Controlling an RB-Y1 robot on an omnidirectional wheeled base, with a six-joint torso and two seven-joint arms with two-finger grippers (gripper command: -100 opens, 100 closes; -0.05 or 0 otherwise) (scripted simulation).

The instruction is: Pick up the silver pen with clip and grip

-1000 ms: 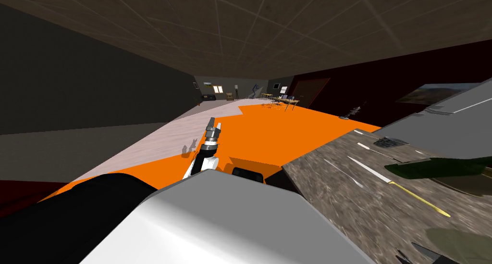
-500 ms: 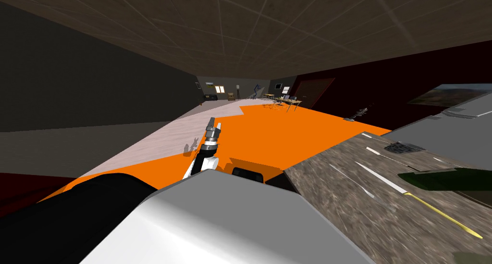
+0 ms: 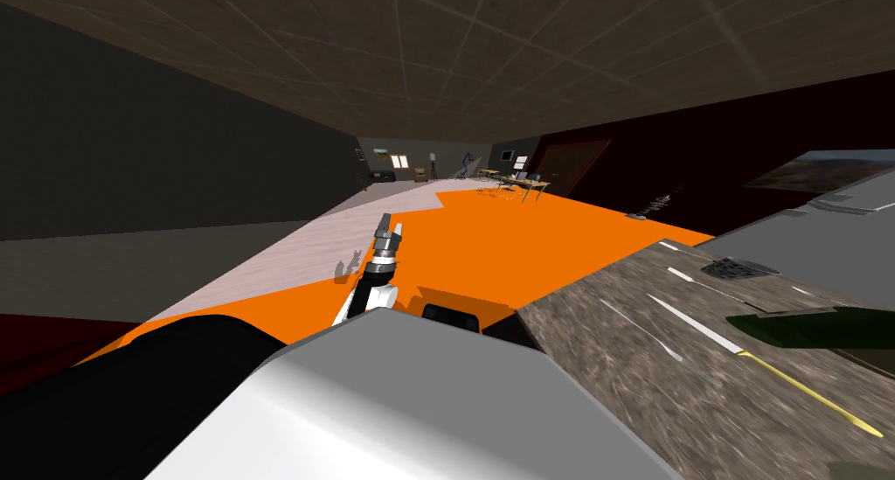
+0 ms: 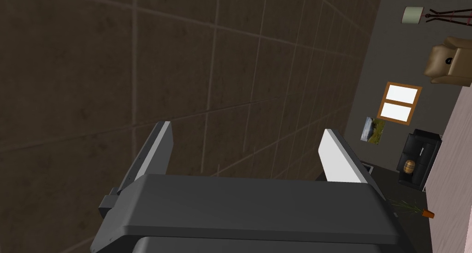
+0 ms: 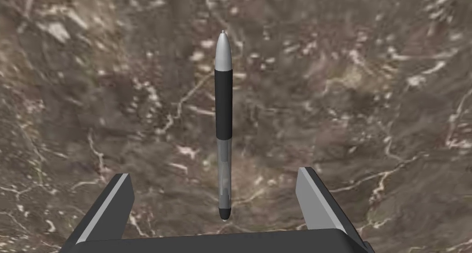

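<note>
Nothing is grasped yet: the silver pen (image 5: 223, 126) lies flat on the marbled worktop (image 5: 368, 102), pointing to twelve o'clock between the right end effector's (image 5: 214, 173) wide-spread fingers, so lowering, closing and lifting remain.

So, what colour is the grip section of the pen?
Black, between a silver tip and a grey barrel on the pen. The right wrist view shows it best.

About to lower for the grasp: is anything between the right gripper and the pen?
Nothing visible does. The silver pen lies alone on the mottled brown surface, its near end between the open fingers of the right gripper.
</note>
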